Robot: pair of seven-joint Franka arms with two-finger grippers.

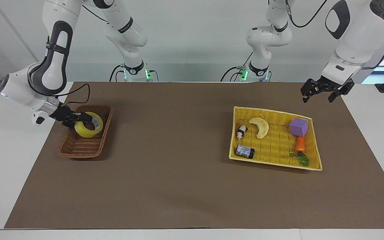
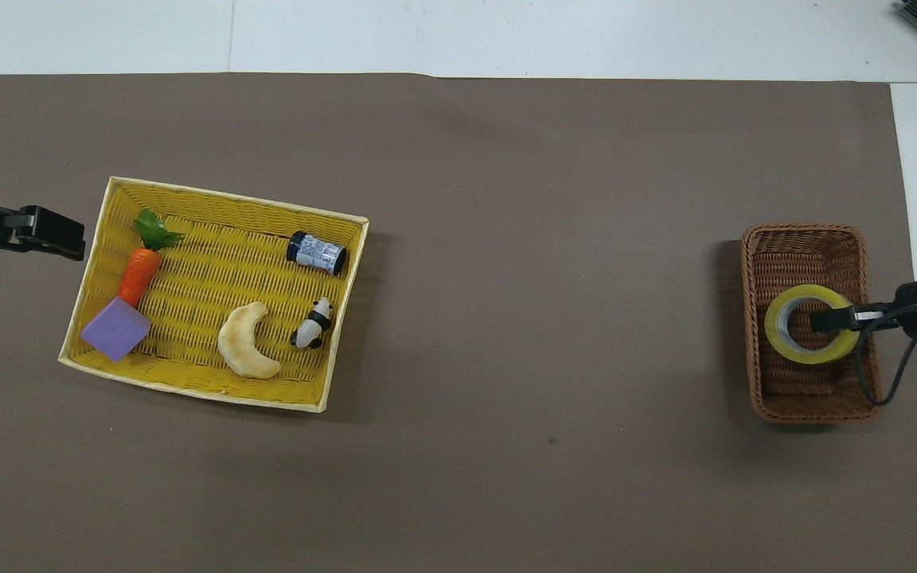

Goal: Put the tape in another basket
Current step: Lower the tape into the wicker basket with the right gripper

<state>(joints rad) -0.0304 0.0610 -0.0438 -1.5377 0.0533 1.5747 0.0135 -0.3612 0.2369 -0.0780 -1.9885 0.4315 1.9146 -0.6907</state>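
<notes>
The yellow tape (image 1: 87,132) is tilted and low inside the dark-brown wicker basket (image 1: 82,150), at the right arm's end of the table. My right gripper (image 1: 79,120) is shut on the tape's wall, with one finger inside the core. In the overhead view the tape (image 2: 813,356) sits in the middle of the basket (image 2: 801,239) with the right gripper (image 2: 839,318) on it. My left gripper (image 1: 322,93) is open and empty, raised over the mat beside the yellow tray (image 1: 278,143); it also shows in the overhead view (image 2: 56,235).
The flat yellow tray (image 2: 212,263) holds a carrot (image 2: 138,274), a purple block (image 2: 115,329), a pale banana slice (image 2: 245,350), a panda figure (image 2: 313,323) and a small dark can (image 2: 316,252). Brown mat lies between tray and basket.
</notes>
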